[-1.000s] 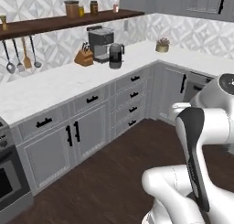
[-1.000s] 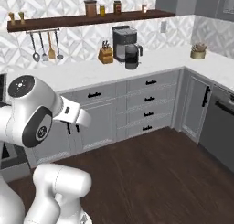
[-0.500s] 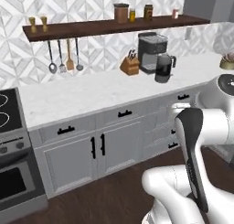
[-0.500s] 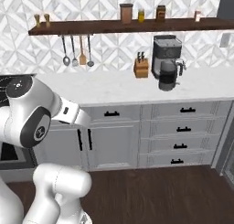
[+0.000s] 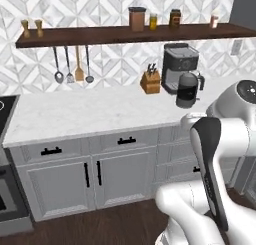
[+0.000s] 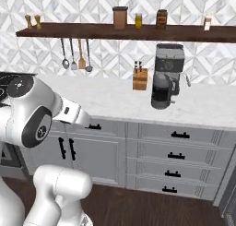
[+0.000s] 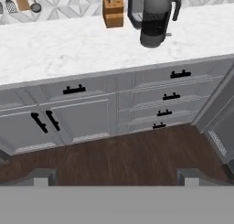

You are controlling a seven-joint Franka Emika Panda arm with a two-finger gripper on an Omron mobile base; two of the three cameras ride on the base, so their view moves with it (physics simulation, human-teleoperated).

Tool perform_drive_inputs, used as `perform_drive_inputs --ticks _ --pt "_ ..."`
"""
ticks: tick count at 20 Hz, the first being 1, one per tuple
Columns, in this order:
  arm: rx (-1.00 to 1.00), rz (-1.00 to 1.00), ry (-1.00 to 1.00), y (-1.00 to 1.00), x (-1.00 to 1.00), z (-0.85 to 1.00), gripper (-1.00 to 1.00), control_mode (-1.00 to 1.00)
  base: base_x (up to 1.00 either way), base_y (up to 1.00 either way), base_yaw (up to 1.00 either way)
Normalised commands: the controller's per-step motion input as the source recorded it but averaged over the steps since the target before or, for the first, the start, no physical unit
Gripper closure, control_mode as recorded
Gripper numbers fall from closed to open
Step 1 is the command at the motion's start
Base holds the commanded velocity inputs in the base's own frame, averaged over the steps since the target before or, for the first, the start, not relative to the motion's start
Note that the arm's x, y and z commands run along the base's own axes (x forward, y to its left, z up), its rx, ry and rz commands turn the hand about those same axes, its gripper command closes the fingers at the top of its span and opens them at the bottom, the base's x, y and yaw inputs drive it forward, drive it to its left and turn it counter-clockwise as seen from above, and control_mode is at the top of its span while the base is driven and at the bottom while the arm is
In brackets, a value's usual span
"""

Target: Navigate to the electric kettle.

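The electric kettle (image 5: 188, 90) is a tall dark grey jug with a rounded lid and a loop handle. It stands on the white marble counter (image 5: 90, 114) just in front of the boxy coffee machine (image 5: 180, 64). From the right base view the kettle (image 6: 161, 90) is right of centre. In the hand view the kettle (image 7: 155, 19) is at the top, beyond the cabinet fronts. My gripper (image 7: 116, 177) hangs over the dark wood floor, well short of the counter. It is open, with nothing between its fingertips (image 7: 43, 176).
A wooden knife block (image 5: 150, 81) stands left of the coffee machine. A dark shelf (image 6: 124, 31) carries jars, with utensils (image 5: 70, 66) hanging below it. A stove (image 5: 6, 109) is at the left. Grey cabinets and drawers (image 6: 177, 156) front the counter above wood floor (image 7: 114, 159).
The whole picture has shifted as the base turned and drove. The kettle and straight counter now face the cameras more squarely and look nearer. The folded arm keeps its pose.
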Motion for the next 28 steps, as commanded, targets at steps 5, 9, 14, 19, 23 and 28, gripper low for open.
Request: perform_drive_inputs --ticks 5,9,14,19,23,28 --pt "0.0 0.0 0.0 0.0 0.0 0.0 -1.0 1.0 0.55 -1.0 0.16" --pt "0.0 0.0 0.0 0.0 0.0 0.0 -1.0 1.0 1.0 -0.99 0.06" --pt "0.0 0.0 0.0 0.0 0.0 0.0 -1.0 1.0 1.0 -0.76 0.01" --pt "0.0 0.0 0.0 0.0 0.0 0.0 -1.0 1.0 1.0 0.04 0.01" --pt "0.0 0.0 0.0 0.0 0.0 0.0 -1.0 1.0 1.0 0.97 -0.05" --pt "0.0 0.0 0.0 0.0 0.0 0.0 -1.0 1.0 0.94 0.99 -0.01"
